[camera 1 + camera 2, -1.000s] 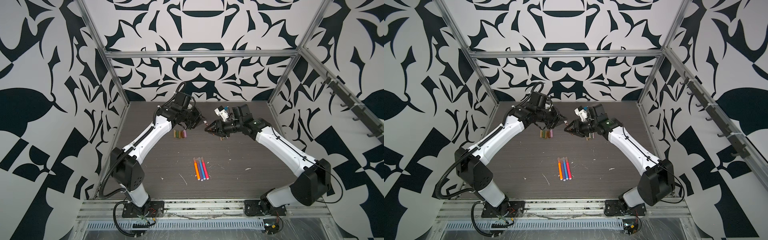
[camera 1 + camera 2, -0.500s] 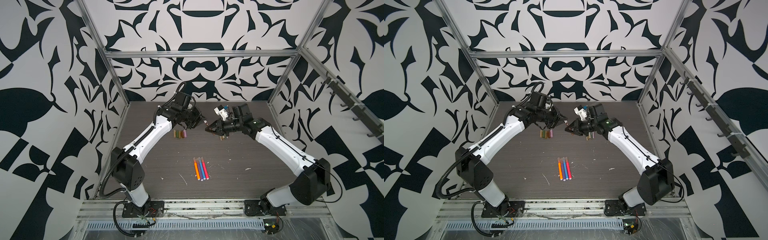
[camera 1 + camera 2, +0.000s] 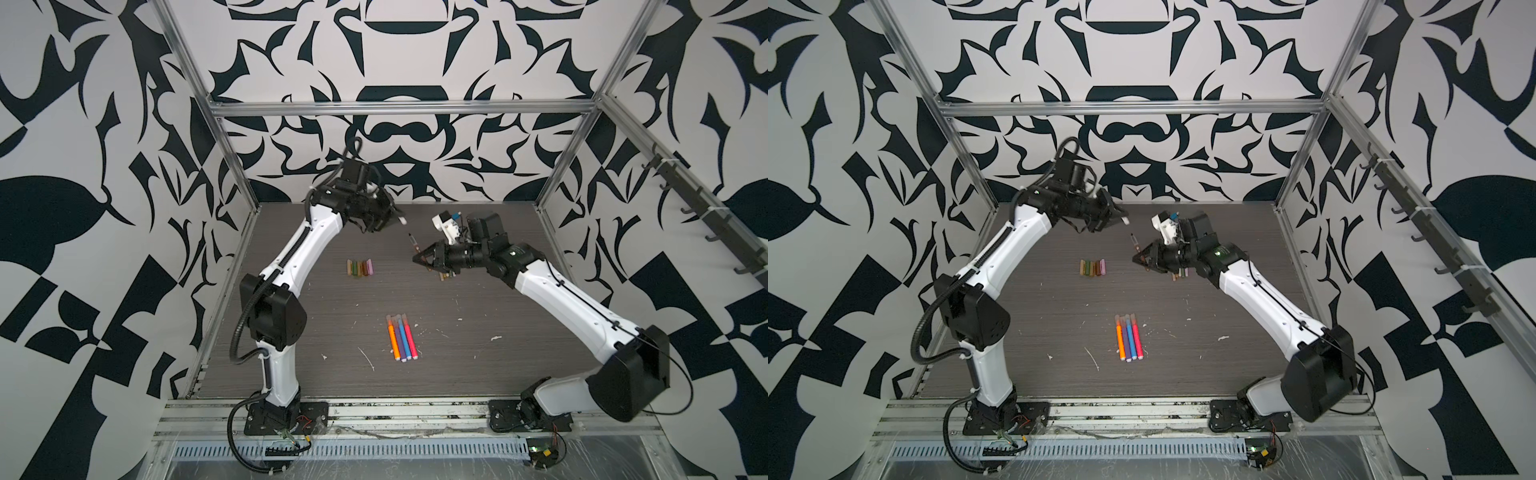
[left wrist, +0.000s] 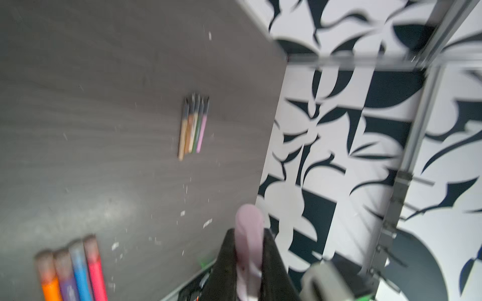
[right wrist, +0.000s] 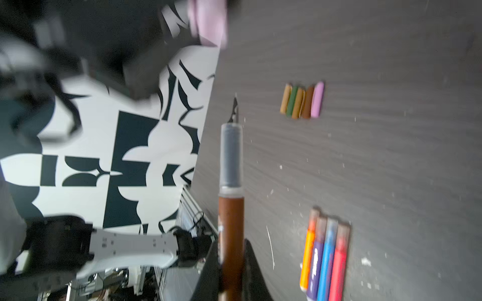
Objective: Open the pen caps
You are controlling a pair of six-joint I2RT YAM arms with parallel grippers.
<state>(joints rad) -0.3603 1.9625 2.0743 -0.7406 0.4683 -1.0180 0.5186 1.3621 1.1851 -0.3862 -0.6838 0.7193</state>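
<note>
Raised over the desk [image 3: 332, 332] at 12 o'clock from its middle, left gripper [image 4: 249, 250] clamped on a pale lilac cap [image 4: 249, 224], rounded end poking out past the black fingers. At 1 o'clock, near the left but apart from it, right gripper [image 5: 230, 260] clamped around the barrel of a brown pen [image 5: 230, 221]. Grey grip section and dark nib bare, angled up toward 11 o'clock in both top views. Pen and lilac cap separated by a clear gap.

Flat on the desk at 10 o'clock, a tight row of five loose caps [image 3: 359, 268], side by side and touching: tan, green, tan, brown, pink. At 6 o'clock, four thick pens [image 3: 401, 336] in orange, purple, blue and pink, laid parallel and touching, with translucent caps on their far ends. At 2 o'clock, beneath the right gripper and partly hidden by it in both top views, a small bundle of thin pens [image 4: 193, 127], nibs bared, barrels tan, brown, green and pink, blurred in the left wrist view. Around the thick pens, white flecks [image 3: 370, 361] scattered over the dark wood-grain surface.
</note>
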